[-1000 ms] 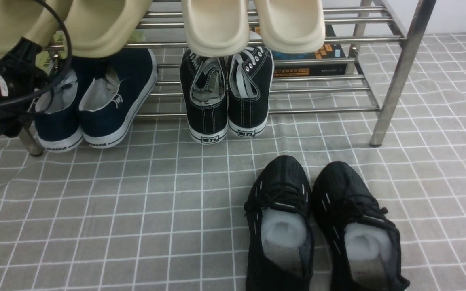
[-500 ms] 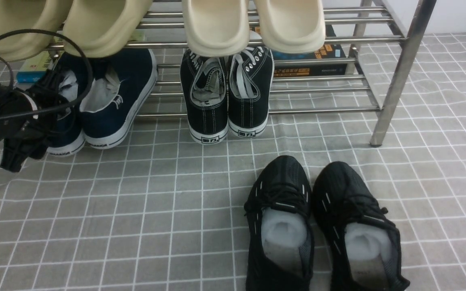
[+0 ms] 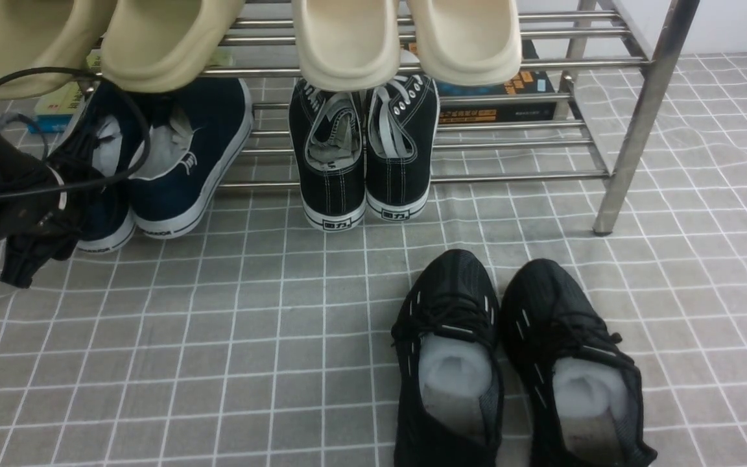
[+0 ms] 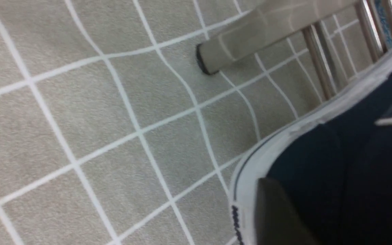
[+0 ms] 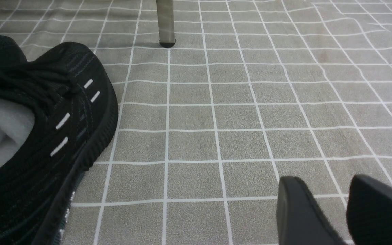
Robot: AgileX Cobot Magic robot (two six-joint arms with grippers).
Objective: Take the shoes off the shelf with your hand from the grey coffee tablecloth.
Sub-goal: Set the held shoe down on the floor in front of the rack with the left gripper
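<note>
Grey coffee tablecloth (image 3: 218, 337) lies bare beneath the left gripper (image 3: 65, 211) and to its right, as far as the black trainers (image 3: 516, 363). A leg of the shelf (image 3: 639, 117) stands just beside that gripper. The shoes (image 3: 179, 175) overhang the lower tier's front bar, and the gripper's jaws are closing around the nearer heel. The right gripper (image 5: 325, 180) hangs spread and empty over the cloth.

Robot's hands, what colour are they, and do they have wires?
Both are black. The left black gripper is chunky, with a looping black cable over it and a thin pale band. The right black gripper shows two flat dark fingers with rounded tips.
</note>
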